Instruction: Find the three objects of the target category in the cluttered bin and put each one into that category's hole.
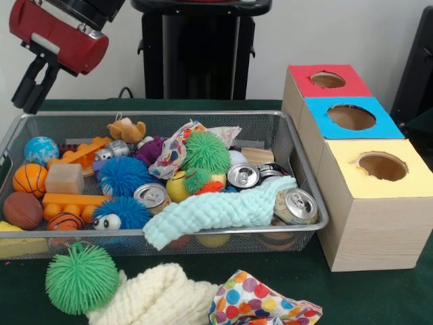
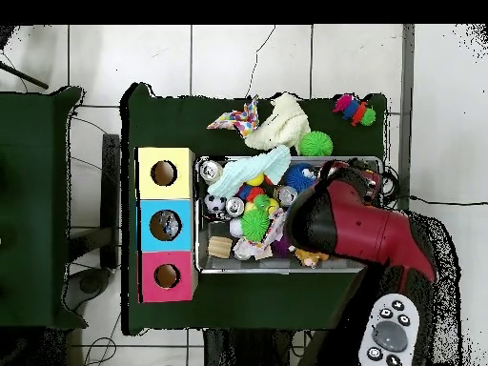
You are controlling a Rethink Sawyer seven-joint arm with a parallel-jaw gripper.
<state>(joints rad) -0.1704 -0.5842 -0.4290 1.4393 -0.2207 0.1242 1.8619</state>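
The gripper [image 1: 28, 91] hung above the bin's [image 1: 308, 177] far corner; whether it was parted I cannot tell. A mint cloth [image 1: 216, 211] draped over cans [image 1: 296, 205] and spiky balls [image 1: 206, 152] inside.

Red arm [image 1: 59, 35] casing, black joints, black hand [image 1: 30, 87].

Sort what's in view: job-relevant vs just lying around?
Job: wire bin with its clutter, e.g. soda cans; red box, blue box and yellow box, each with a hole; gripper.

Lying about, outside the bin: green spiky ball, cream knit cloth, polka-dot cloth.
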